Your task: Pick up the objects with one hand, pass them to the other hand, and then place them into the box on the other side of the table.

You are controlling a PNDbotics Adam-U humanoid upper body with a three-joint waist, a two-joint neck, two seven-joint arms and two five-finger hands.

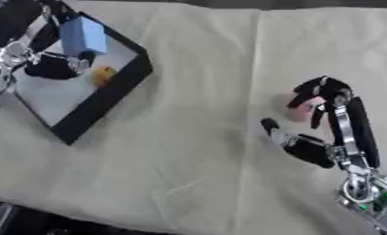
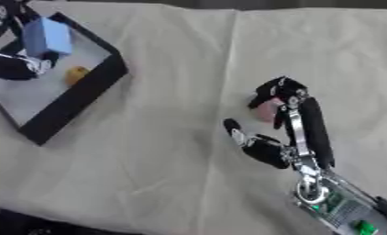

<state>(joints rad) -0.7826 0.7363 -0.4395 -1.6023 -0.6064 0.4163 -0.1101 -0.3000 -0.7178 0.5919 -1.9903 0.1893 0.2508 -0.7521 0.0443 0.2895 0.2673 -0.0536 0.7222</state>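
Observation:
A black-rimmed box (image 1: 108,94) with a pale floor lies at the upper left. My left hand (image 1: 48,66) reaches into it from the left, and a light blue block (image 1: 83,34) sits between its fingers and thumb above the box's far part. A small yellow-orange object (image 1: 103,75) lies on the box floor. At the right, my right hand (image 2: 277,151) hovers above the cloth with its fingers (image 2: 277,89) curled over a small pink object (image 2: 267,109). Its thumb (image 2: 233,128) points away to the left. Most of the pink object is hidden.
A beige cloth (image 1: 196,151) with creases covers the table. Its near edge runs along the bottom left, with dark floor (image 1: 20,220) below it. A broad stretch of cloth separates the box from the right hand.

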